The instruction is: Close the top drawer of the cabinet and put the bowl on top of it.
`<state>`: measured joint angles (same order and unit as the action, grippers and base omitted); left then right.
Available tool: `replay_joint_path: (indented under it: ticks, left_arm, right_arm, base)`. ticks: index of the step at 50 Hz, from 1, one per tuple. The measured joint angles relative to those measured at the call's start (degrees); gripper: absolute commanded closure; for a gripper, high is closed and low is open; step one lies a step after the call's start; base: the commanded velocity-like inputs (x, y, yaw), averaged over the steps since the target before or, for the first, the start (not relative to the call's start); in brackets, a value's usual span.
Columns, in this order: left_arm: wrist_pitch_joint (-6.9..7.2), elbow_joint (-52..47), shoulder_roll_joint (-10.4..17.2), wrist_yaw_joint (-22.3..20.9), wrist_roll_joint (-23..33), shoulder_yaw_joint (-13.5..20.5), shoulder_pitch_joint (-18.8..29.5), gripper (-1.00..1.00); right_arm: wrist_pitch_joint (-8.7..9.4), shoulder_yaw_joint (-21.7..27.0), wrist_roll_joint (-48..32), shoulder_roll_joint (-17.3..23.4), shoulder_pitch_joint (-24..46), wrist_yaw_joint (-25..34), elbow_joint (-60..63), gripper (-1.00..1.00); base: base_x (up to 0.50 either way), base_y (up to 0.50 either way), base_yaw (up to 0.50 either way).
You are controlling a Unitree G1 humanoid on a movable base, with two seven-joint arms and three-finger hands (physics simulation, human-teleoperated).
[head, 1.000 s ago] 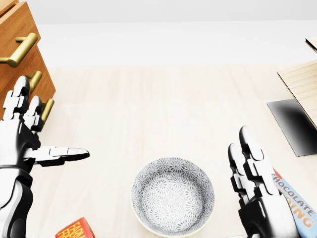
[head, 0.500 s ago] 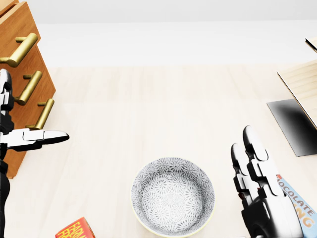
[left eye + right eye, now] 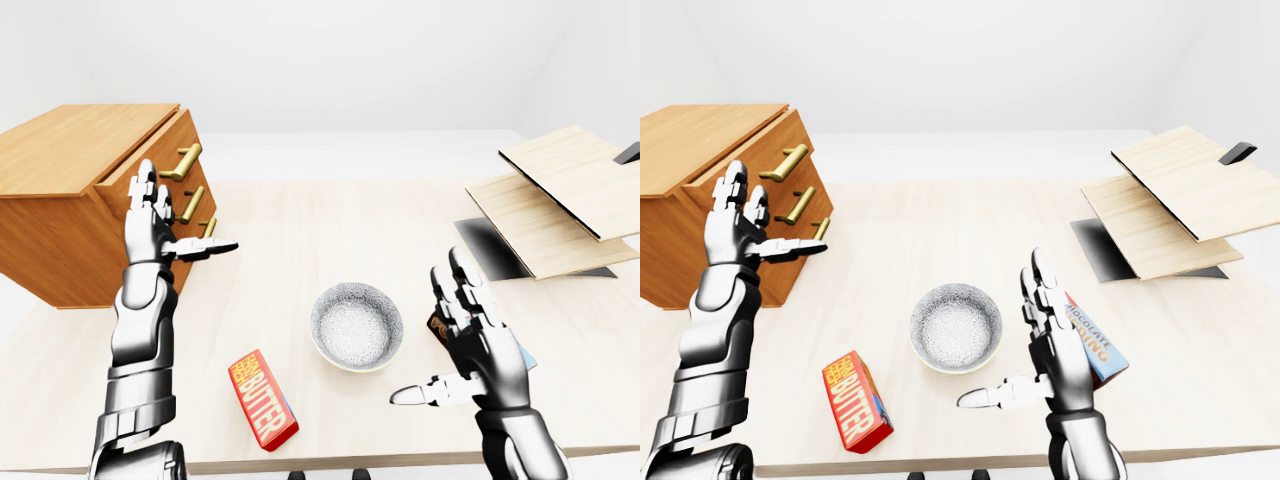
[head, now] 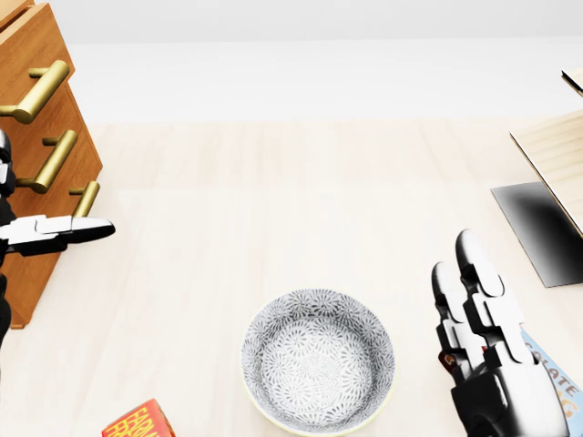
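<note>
- The counter (image 3: 300,230) carries everything, so both steps lie within the arms' reach.
- The cabinet (image 3: 60,230) stands at the left-eye view's left; its top drawer (image 3: 760,150) seems to jut out, not yet closed.
- The left hand (image 3: 150,215), fingers spread and empty, is raised near the drawer fronts, probably to push.
- The right hand (image 3: 470,330), also spread and empty, waits right of the bowl.
- The bowl (image 3: 357,325) sits upright mid-counter, untouched.

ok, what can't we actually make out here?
Wooden cabinet with brass handles: head view's left edge cuts it off, top unseen there.
Top drawer: its inside is hidden by its own front in every view.
Red butter box: head view's bottom edge leaves one corner.
Blue-and-orange chocolate carton: silver right hand covers most of it in the left-eye view.
Left hand: whether it touches the drawer fronts cannot be told.
</note>
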<state>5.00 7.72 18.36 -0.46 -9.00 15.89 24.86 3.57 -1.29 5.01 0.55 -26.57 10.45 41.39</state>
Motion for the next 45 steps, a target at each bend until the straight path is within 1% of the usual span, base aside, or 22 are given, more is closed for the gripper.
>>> replay_joint_path:
  ticks: [9,24,37,45]
  left_arm:
    - [0.0,5.0,1.4,0.2,0.3,0.0,2.0,-1.0]
    - [0.0,5.2,2.7,0.5,-0.6,0.9,2.2,-1.0]
    - [0.0,7.5,3.6,0.3,-1.1,1.3,2.5,-1.0]
    - [0.0,10.4,4.4,0.4,-0.3,1.0,3.4,-1.0]
  right_arm:
    - [0.12,0.2,0.1,-0.2,-0.3,0.3,0.5,-1.0]
    - [0.38,0.2,0.1,-0.2,-0.3,0.3,0.8,-1.0]
    - [0.35,-0.2,-0.1,-0.1,-0.2,0.0,0.5,-1.0]
    - [0.43,-0.3,-0.1,0.0,0.0,-0.2,0.4,-1.0]
  base:
    - [0.0,0.0,0.0]
    - [0.0,0.0,0.0]
    - [0.0,0.0,0.0]
    - [0.0,0.0,0.0]
